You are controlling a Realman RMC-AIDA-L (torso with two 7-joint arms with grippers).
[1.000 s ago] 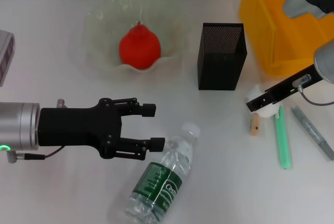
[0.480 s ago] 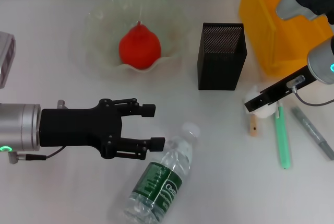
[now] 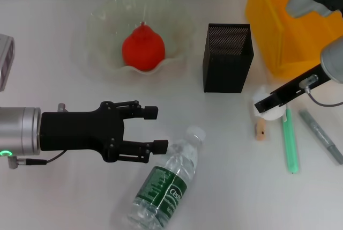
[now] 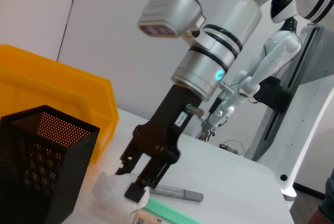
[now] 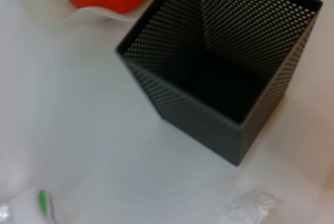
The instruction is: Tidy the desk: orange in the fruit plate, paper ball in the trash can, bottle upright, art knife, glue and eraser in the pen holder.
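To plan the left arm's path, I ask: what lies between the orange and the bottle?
In the head view, the left gripper hovers between the orange and the lying bottle, jaws open.

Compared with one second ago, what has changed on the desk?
Almost nothing: the right tool has only partly closed its jaws on the paper ball, ending about where it began. The left tool, bottle, orange and eraser stayed put.

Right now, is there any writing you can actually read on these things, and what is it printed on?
"Ce...": white brand lettering on the dark green label of the bottle; only the first letters are legible.
Small white print lower on that label: too small to read.
Grey marker: any print unreadable.
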